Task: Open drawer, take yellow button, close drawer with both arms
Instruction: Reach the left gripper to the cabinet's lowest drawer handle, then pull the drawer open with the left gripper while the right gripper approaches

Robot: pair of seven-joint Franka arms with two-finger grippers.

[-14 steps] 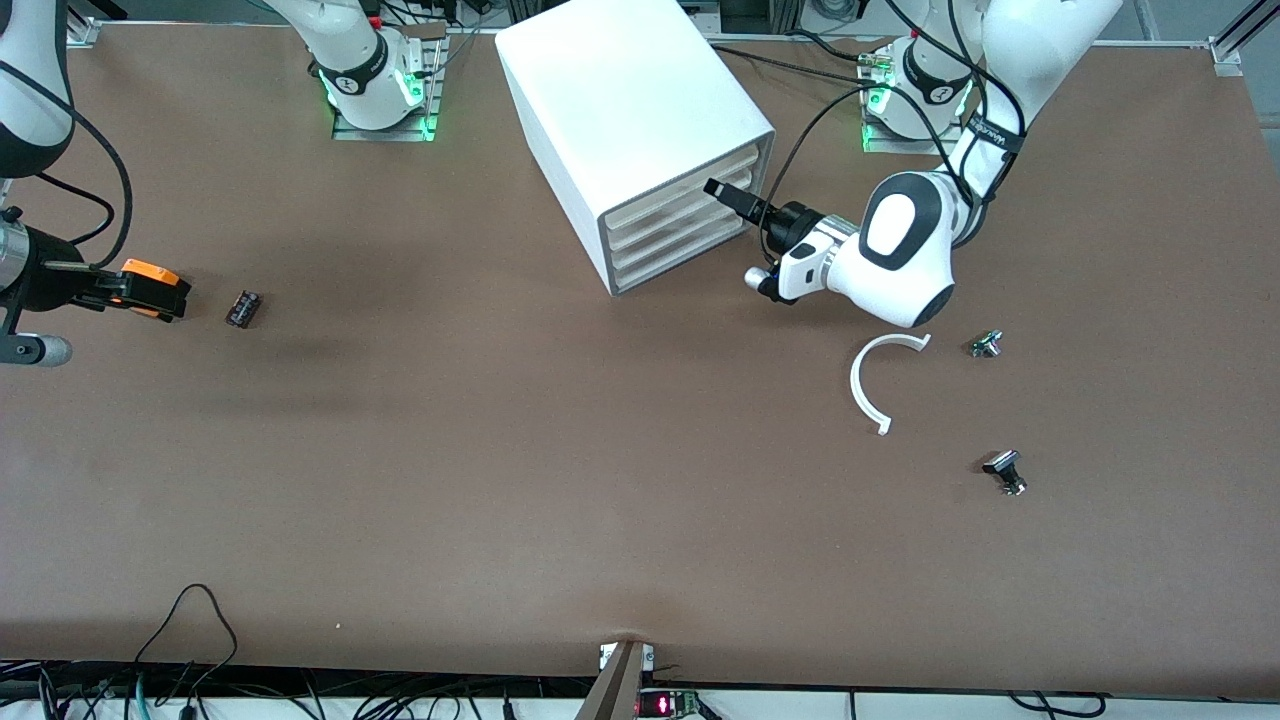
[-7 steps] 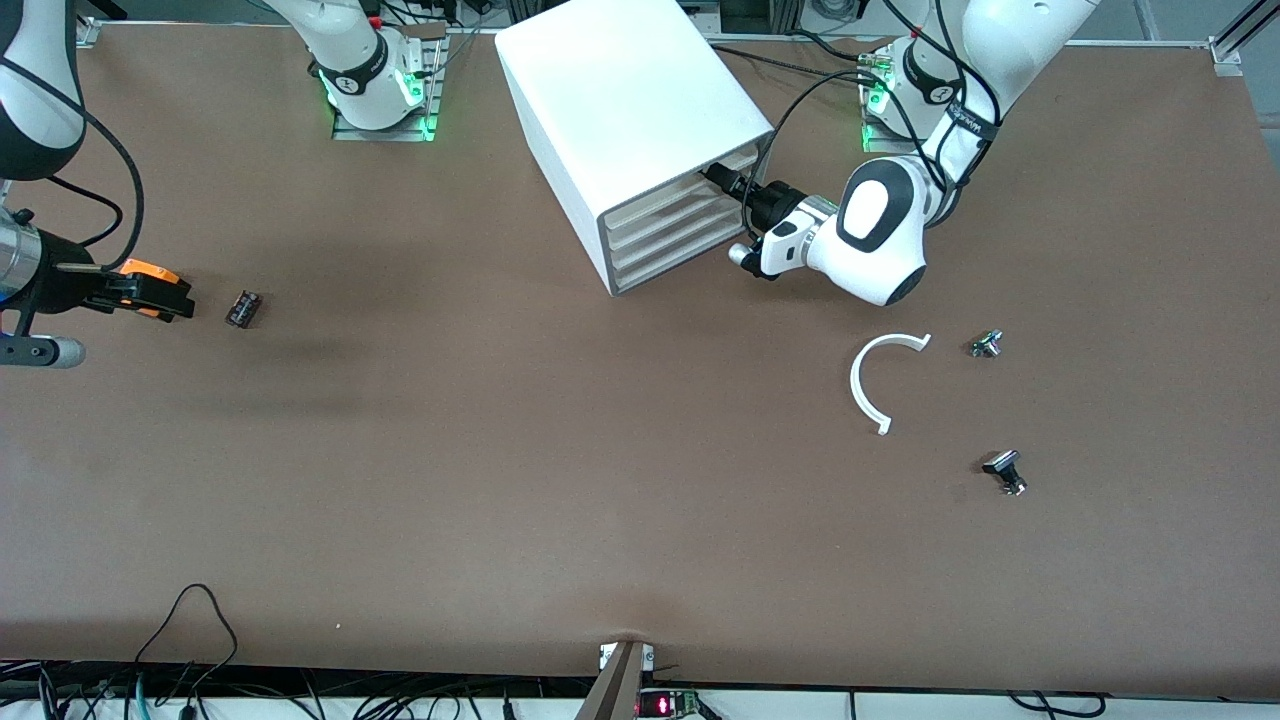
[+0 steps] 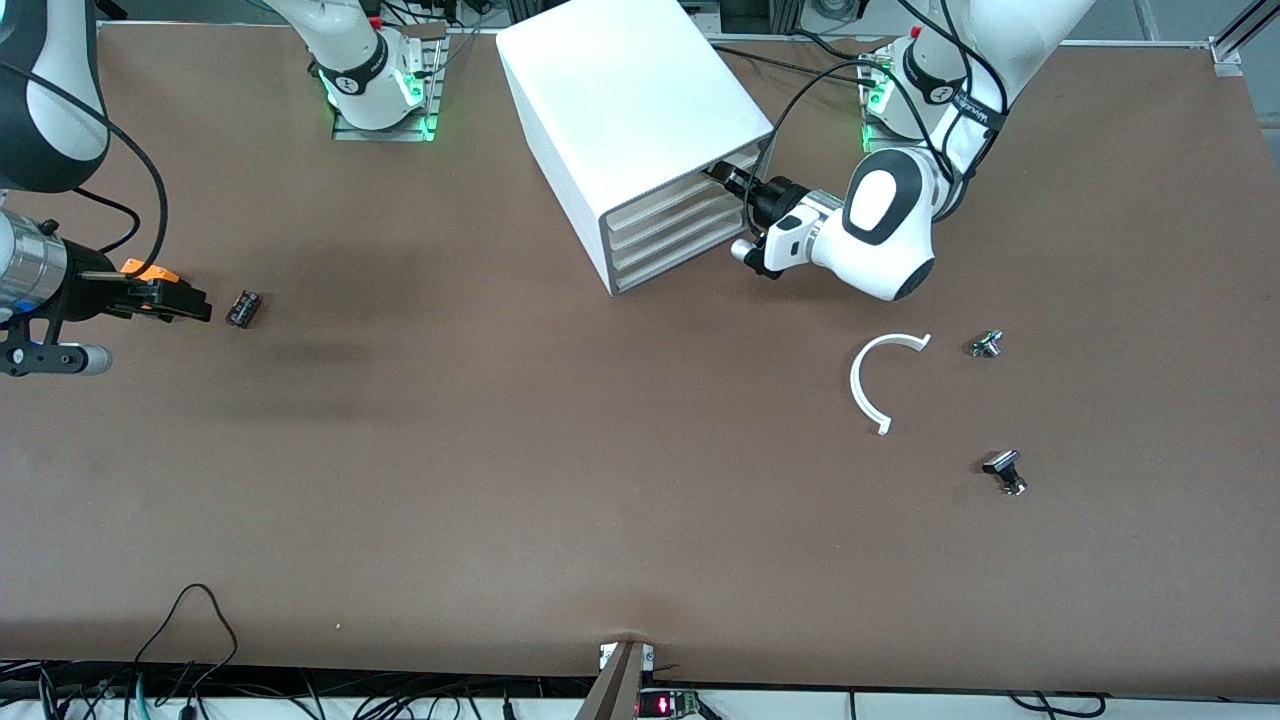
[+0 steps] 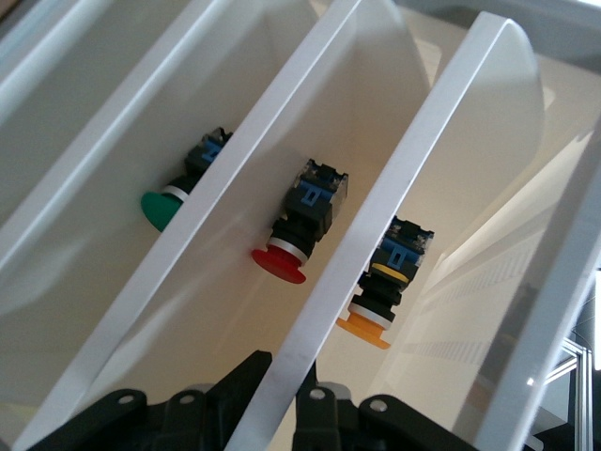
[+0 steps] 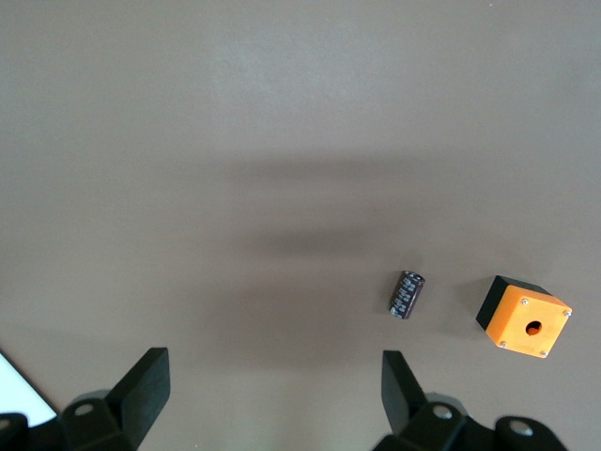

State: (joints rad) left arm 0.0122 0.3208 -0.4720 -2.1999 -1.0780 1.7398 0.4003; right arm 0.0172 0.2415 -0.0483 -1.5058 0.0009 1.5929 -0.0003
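Left tool [image 3: 722, 177] pinches drawer [image 4: 310, 282] front (right tool [image 5: 272, 399] gapes wide, empty).

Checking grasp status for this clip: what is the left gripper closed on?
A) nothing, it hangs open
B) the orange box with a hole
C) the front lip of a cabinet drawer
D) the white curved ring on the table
C: the left gripper pinches a drawer front edge at the cabinet.

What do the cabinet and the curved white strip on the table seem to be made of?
The cabinet: probably plastic, smooth matte white, with thin, slightly translucent drawer fronts in the left wrist view. The curved white strip: likely thin plastic, an even matte white arc lying flat; its flexibility cannot be judged.
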